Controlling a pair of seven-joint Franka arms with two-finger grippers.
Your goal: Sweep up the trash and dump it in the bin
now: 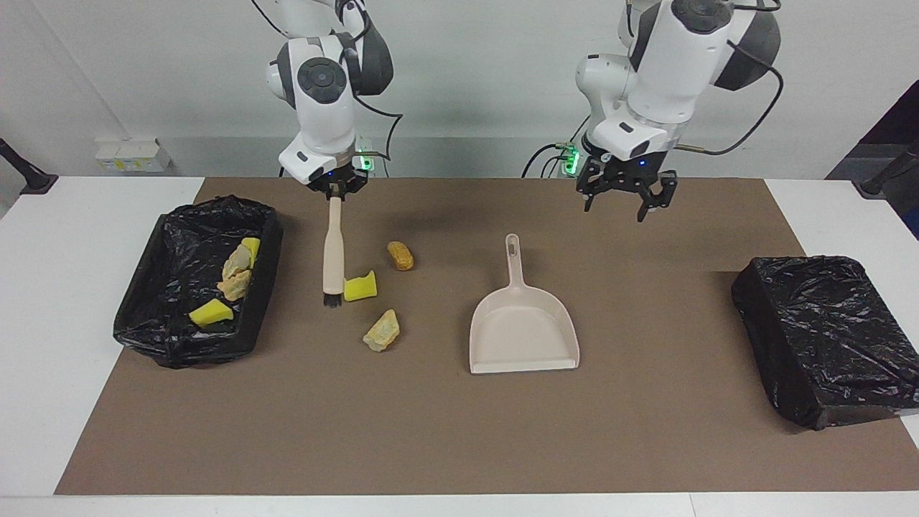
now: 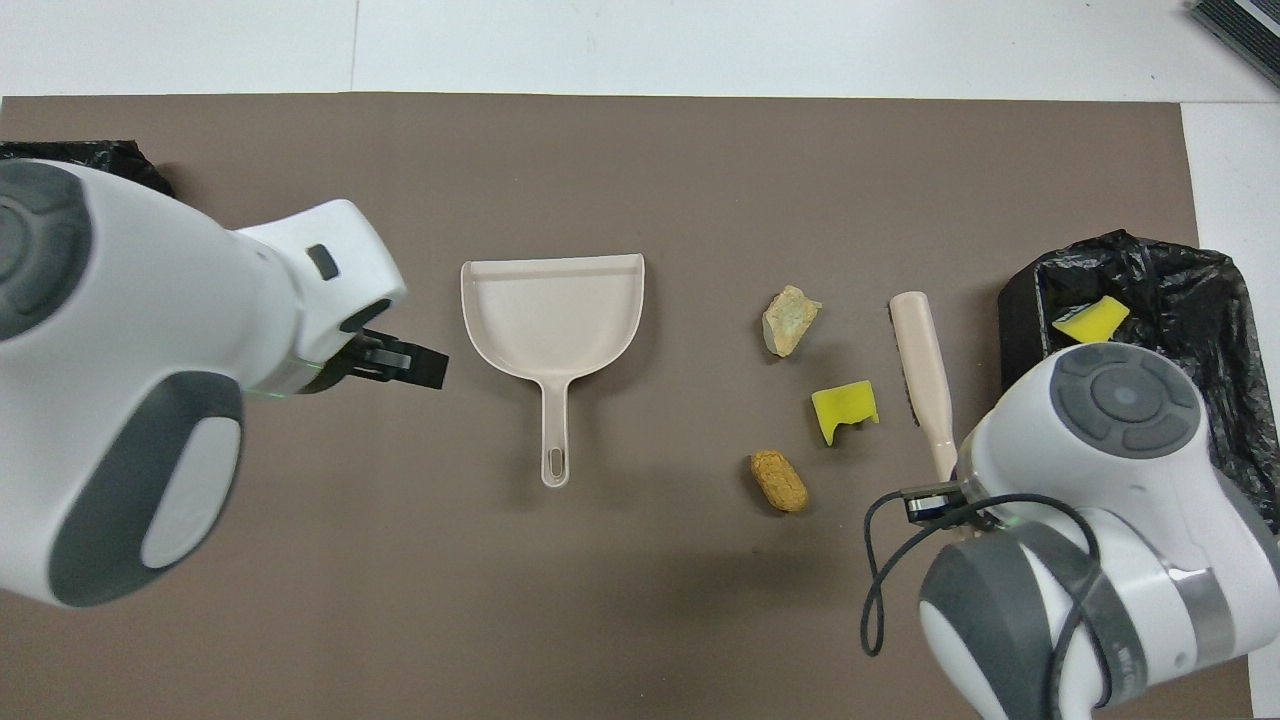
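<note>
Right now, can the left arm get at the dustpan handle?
Probably yes. The left gripper is open and up in the air beside the dustpan; nothing lies on or around its handle.

White table, brown mat

Beige dustpan, yellow sponge, tan-orange lump, black bin bags, brown mat.

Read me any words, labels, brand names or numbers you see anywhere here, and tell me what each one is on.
No text can be read here.
The dustpan, brush, both black-bagged bins and the arms carry no legible print.
The white boxes by the wall show no readable marking.
</note>
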